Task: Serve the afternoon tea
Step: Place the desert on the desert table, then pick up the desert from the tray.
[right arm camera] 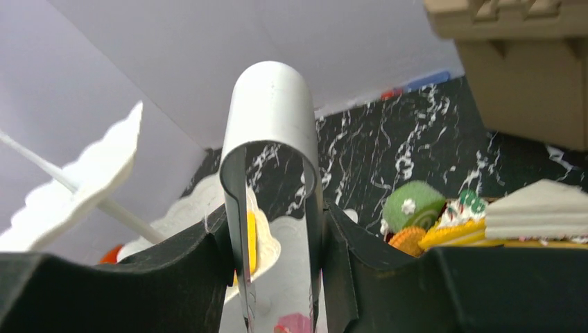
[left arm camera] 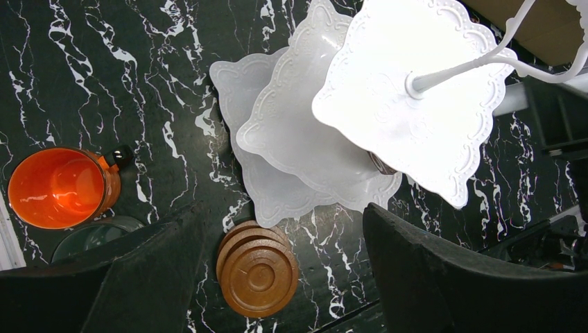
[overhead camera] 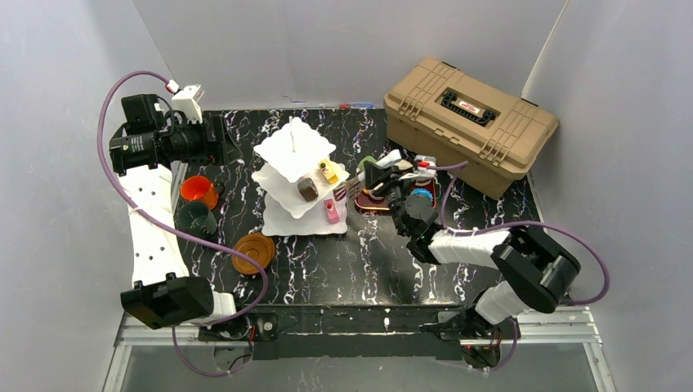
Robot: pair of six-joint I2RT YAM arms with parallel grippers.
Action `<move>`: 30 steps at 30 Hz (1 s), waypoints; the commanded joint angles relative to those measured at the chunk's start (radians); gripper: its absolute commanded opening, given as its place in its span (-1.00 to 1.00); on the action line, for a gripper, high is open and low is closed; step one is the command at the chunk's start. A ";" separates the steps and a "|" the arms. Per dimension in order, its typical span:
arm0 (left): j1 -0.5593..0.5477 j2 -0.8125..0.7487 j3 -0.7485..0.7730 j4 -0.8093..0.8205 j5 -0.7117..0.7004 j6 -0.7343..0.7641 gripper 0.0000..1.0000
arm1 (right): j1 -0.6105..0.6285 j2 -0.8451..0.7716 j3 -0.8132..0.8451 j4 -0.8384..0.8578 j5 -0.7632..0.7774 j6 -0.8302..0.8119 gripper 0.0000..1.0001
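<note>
Right gripper [overhead camera: 377, 178], jaws clamped on metal tongs [right arm camera: 274, 139], aims at the 3-tier stand [overhead camera: 294, 147], middle of the table [overhead camera: 384, 261]; tong tips should settle low over a plate before parting; left gripper [left arm camera: 284, 208] jaws wide

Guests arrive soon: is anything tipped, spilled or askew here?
Nothing spilled or tipped. The white three-tier square-plate stand, orange cup and dark cup stand upright; only the brown round saucers sit slightly offset in their stack.

Top: above near edge, down on whole table [overhead camera: 327, 273].
Left wrist: straight down over stand [left arm camera: 388, 125].
Right wrist: low, faces far.
Shared: stand.
</note>
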 commanded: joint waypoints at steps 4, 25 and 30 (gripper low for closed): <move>-0.001 -0.028 0.017 -0.004 0.017 0.002 0.61 | -0.063 -0.132 -0.024 -0.010 0.032 -0.069 0.01; -0.001 -0.024 0.015 -0.005 0.022 -0.001 0.61 | -0.240 -0.108 0.008 -0.113 -0.055 -0.216 0.09; -0.001 -0.024 0.015 -0.005 0.022 -0.002 0.61 | -0.240 -0.062 0.019 -0.086 -0.052 -0.216 0.11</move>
